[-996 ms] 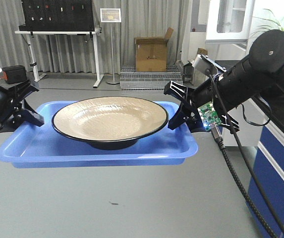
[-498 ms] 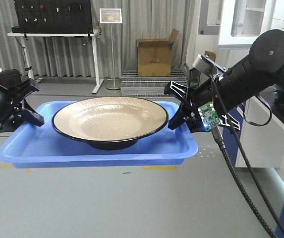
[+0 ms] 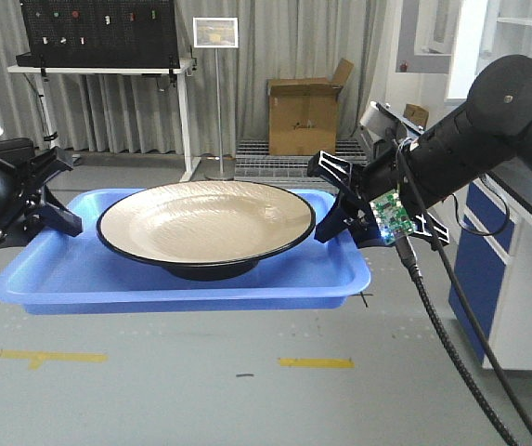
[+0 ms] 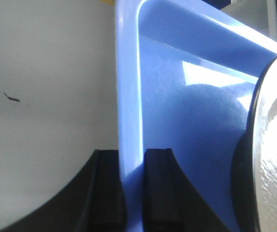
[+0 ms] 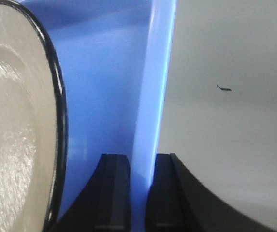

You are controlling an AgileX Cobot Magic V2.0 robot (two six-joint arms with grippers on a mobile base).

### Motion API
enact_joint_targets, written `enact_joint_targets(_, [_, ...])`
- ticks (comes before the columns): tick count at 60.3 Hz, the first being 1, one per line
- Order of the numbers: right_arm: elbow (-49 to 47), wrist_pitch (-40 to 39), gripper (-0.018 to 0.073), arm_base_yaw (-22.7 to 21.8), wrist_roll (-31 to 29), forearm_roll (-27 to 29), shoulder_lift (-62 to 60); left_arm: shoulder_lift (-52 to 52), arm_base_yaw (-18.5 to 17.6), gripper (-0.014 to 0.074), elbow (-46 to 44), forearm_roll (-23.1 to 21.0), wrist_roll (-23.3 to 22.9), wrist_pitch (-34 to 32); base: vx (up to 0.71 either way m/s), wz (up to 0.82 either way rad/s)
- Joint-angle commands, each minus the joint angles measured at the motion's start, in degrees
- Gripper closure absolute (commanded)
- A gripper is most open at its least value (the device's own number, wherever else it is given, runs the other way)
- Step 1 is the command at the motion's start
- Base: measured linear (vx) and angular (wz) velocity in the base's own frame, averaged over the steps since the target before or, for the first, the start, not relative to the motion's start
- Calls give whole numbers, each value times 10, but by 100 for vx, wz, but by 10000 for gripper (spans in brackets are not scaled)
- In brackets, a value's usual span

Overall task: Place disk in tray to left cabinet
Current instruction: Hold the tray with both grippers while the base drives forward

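Observation:
The tan disk with its black rim lies in the blue tray, which both arms hold level in the air above the floor. My left gripper is shut on the tray's left rim, one finger outside the wall and one inside. My right gripper is shut on the tray's right rim. The disk's edge shows in the left wrist view and in the right wrist view. The left cabinet is out of view.
A white table under a black pegboard stands at the back left, with a sign stand beside it. A cardboard box sits on a pallet. A blue-fronted bench stands at the right. Yellow floor marks lie below.
The background has slid right and the near bench is now out of view, with yellow floor marks come into view, so the base has moved. Tray, disk and both grips are unchanged.

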Motion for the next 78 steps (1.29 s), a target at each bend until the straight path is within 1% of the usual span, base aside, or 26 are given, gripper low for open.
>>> enact_joint_targets(1, [-22,-11,561,12,-9,84,-36,-36,-13,599,-21,-95,-1,-5,61,5])
enact_joint_targets(78, [-22,-11,561,12,-9,84,-36,-36,-13,599,-21,-94,-1,-6,58,2])
